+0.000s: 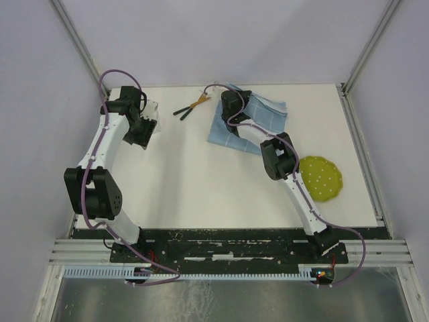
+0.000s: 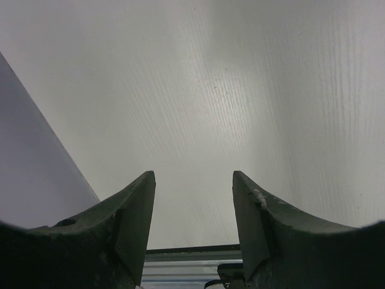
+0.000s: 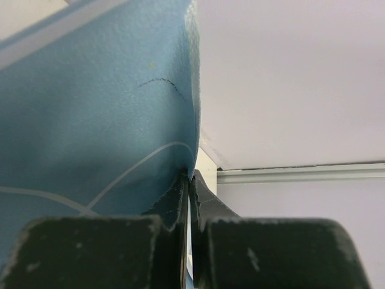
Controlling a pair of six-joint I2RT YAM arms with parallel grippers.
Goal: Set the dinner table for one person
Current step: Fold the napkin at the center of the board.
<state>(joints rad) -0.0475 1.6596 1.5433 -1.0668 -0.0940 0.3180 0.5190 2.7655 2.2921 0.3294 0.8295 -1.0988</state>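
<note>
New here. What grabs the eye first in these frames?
The right gripper is shut on an edge of the light-blue gridded cloth at the far middle of the dinner table. A lime-green dotted disc lies near the table's right edge. The left gripper stands open and empty at the far left.

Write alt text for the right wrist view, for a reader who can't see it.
The right pincer, jaws shut, pinches the edge of a light-blue cloth with thin white lines, which fills the left half of the view. To the right is a pale wall with a horizontal rail across it.
</note>
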